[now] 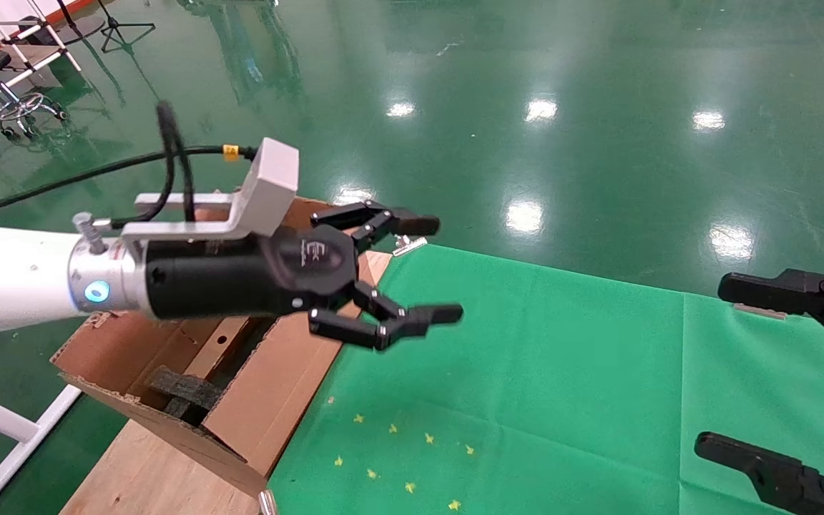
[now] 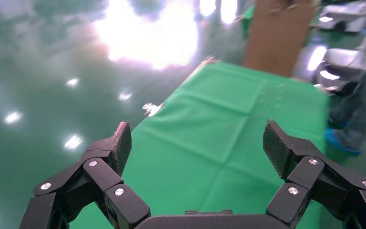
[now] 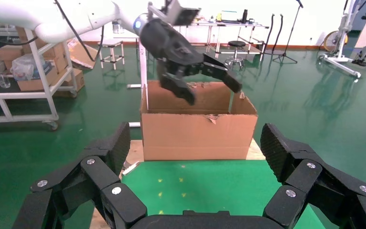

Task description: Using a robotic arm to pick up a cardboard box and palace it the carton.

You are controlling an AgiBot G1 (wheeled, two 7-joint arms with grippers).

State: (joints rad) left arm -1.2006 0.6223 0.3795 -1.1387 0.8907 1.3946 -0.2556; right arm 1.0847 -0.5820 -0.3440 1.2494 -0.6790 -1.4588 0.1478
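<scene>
My white left arm [image 1: 4,279] holds its black left gripper [image 1: 432,269] open and empty in the air, over the carton's far part and the cloth's edge. It also shows in the left wrist view [image 2: 196,143] and above the carton in the right wrist view [image 3: 212,90]. The large brown carton [image 1: 269,386] stands at the table's left end, also in the right wrist view [image 3: 198,133], with black foam [image 1: 183,390] inside. A slim brown box with a small round hole [image 1: 222,340] lies inside the carton, partly hidden by the gripper. My right gripper [image 1: 719,365] is open and empty at the right edge, as its own view [image 3: 196,143] shows.
A green cloth [image 1: 526,372] with small yellow marks covers the table on a wooden board [image 1: 140,472]. A metal clip [image 1: 408,245] holds the cloth's far corner. Shiny green floor lies around. A person [image 2: 362,95] stands beside the table's right edge in the left wrist view. Shelves and stools stand behind the carton [image 3: 24,90].
</scene>
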